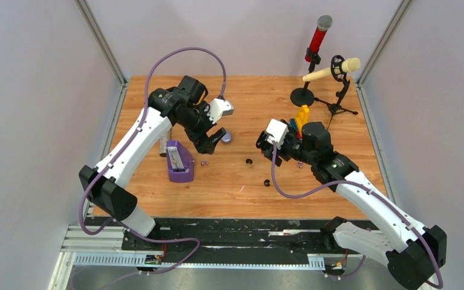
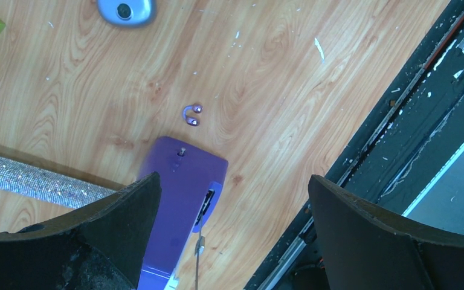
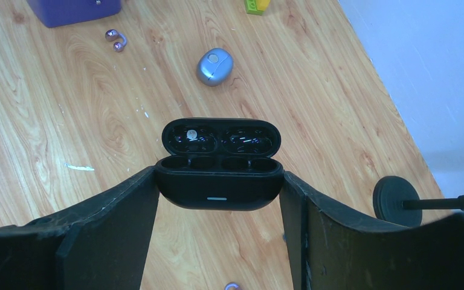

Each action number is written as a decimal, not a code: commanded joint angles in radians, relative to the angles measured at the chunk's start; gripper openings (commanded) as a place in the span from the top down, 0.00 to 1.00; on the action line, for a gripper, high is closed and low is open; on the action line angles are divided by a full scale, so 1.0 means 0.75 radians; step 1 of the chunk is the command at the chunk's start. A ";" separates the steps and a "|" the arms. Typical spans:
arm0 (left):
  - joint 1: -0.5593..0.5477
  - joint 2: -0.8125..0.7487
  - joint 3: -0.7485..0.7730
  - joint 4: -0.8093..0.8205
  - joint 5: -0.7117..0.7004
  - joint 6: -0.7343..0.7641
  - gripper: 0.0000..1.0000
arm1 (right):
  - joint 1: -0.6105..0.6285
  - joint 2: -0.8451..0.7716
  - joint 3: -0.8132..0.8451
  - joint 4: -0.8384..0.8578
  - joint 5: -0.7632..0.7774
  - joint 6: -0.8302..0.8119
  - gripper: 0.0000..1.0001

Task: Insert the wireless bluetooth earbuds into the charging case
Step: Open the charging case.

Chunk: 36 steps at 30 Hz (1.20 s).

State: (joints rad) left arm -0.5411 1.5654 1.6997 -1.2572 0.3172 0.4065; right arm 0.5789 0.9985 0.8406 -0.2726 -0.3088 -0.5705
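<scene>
- My right fingers (image 3: 332, 229): clamped on the charging case, one finger on each of its ends.
- Charging case (image 3: 217, 192): black, held clear of the table (image 1: 338, 90) with its lid open and tipped back; both wells in the base are empty.
- My left fingers (image 2: 115, 223): spread apart, holding nothing, hanging above the purple block.
- Black earbud (image 1: 249, 161): lying on the table between the two arms.
- Second black earbud (image 1: 266, 182): on the table, nearer the bases, apart from the first.
- Purple earbud (image 2: 193, 115): curled, two beaded ends, lying just beside the end of the purple block, not touching it.
- Purple block (image 2: 181, 187): resting on the table below my left fingers.
- Blue-grey pebble case (image 3: 214, 65): closed, on the table beyond the purple earbud.
</scene>
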 commanded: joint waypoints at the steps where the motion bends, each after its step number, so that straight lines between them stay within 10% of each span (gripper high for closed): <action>1: 0.005 0.002 0.067 0.016 0.036 -0.010 0.00 | -0.005 -0.033 0.041 0.028 -0.031 0.005 0.38; 36: 0.004 0.035 0.119 0.006 0.069 -0.016 0.00 | -0.006 -0.031 0.038 0.028 -0.026 -0.004 0.38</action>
State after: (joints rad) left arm -0.5407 1.5887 1.7443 -1.2560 0.3466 0.4019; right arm 0.5789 0.9981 0.8406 -0.2726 -0.3088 -0.5705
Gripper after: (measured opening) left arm 0.998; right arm 0.695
